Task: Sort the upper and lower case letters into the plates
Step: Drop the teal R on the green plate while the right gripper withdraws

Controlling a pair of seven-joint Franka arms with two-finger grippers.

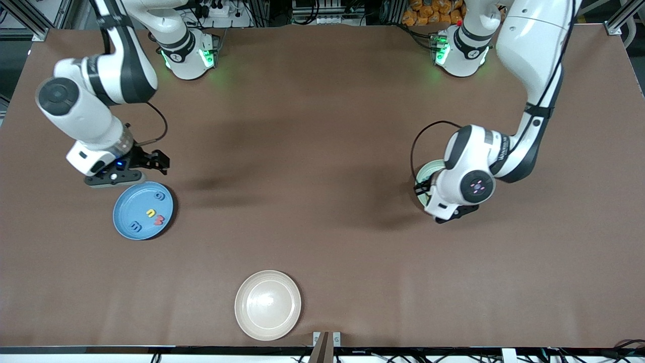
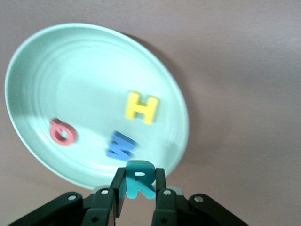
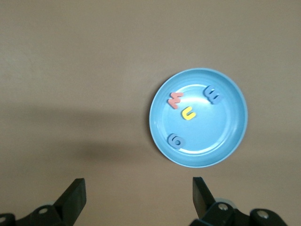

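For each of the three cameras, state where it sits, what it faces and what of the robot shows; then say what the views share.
Front view: high across the table, facing the bases; both arms, blue plate, cream plate.
Left wrist view: on the left wrist, looking down at the mint plate holding H, W, Q; left tool shut on the teal R.
Right wrist view: on the right wrist, looking down at the blue plate; open right tool.
Shared: the blue plate shows in the front and right wrist views.
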